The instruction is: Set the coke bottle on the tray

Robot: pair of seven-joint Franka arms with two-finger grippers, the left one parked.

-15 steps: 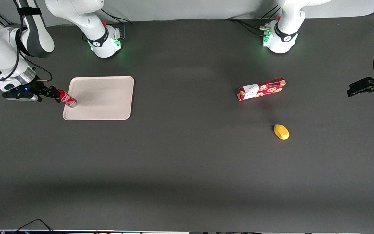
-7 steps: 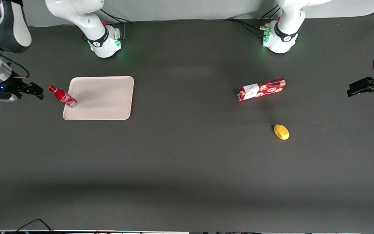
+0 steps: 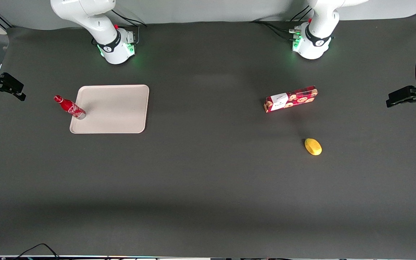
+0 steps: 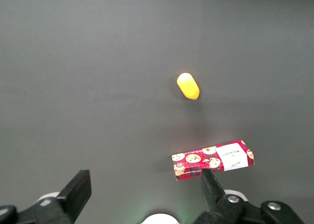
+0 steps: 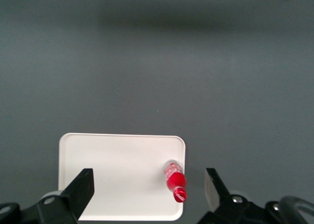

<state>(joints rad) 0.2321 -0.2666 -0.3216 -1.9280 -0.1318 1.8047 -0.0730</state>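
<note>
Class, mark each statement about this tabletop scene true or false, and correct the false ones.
1. The coke bottle stands upright on the tray, near its edge. True.
2. The gripper is shut on the bottle. False: it is open, up and away from the bottle, toward the working arm's end of the table.
3. The yellow object lies nearer the front camera than the cookie box. True.
4. The cookie box lies on the tray. False: it lies on the table.
</note>
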